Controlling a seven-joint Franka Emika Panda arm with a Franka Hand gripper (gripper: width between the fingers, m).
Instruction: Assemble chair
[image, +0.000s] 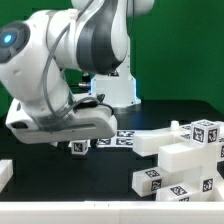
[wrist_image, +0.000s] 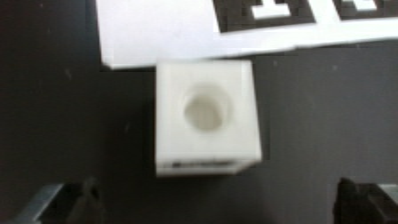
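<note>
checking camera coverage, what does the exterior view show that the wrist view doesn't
Only the exterior view shows the arm and the cluster of tagged white chair parts at the exterior view's right. Only the wrist view shows the oval hole in the small white block's face and the open end effector with its fingers standing clear on either side. Both show that small white block on the black table, next to the marker board.

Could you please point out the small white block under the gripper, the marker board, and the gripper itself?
small white block (wrist_image: 208, 118): wrist view, on its top face beside the oval hole.
marker board (wrist_image: 169, 35): wrist view, on its bare white surface.
gripper (wrist_image: 214, 200): wrist view, midway between its open fingertips.
</note>
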